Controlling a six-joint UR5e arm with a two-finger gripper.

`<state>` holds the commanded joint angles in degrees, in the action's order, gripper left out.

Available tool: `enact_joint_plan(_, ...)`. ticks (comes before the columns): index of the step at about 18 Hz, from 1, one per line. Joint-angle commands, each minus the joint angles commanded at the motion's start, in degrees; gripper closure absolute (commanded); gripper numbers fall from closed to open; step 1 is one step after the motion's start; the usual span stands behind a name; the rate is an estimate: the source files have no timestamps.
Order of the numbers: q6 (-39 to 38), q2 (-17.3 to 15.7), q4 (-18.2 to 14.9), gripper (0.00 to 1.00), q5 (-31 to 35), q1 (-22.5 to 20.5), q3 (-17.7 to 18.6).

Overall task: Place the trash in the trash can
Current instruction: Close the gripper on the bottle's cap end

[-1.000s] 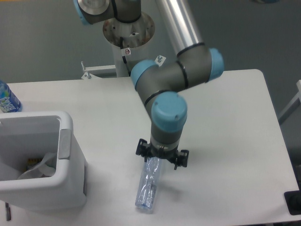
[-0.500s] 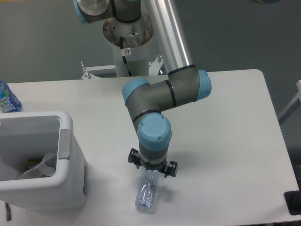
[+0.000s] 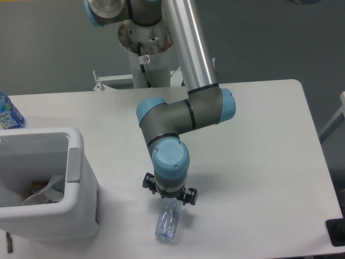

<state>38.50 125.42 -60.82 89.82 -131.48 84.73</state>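
The crushed bottle (image 3: 167, 225) is lying on the table (image 3: 259, 162), right of the trash can (image 3: 75, 178). The gripper (image 3: 169, 200) is hovering over its upper end; fingers wide open, so it isn't gripping the bottle. Being light, springy and slick, the bottle probably wants a mid-body pinch.

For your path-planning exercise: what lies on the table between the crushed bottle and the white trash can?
Nothing: in the fixed camera view, only bare white table separates the crushed bottle from the trash can.

One crushed bottle (image 3: 167, 223), one wrapper (image 3: 46, 191), one trash can (image 3: 75, 162), one labelled bottle (image 3: 8, 113)
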Motion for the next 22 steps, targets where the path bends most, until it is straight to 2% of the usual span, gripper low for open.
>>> enact_joint_plan(4, 0.0, 1.05, 0.44, 0.0, 2.55, 0.52, -0.09)
enact_joint_plan(18, 0.0, 0.97, 0.26, 0.0, 3.87, 0.7, 1.41)
enact_joint_plan(20, 0.0, 0.97, 0.18, 0.02, 3.96, 0.62, 1.5)
enact_joint_plan(22, 0.0, 0.97, 0.26, 0.08, 4.13, 0.62, 1.5)
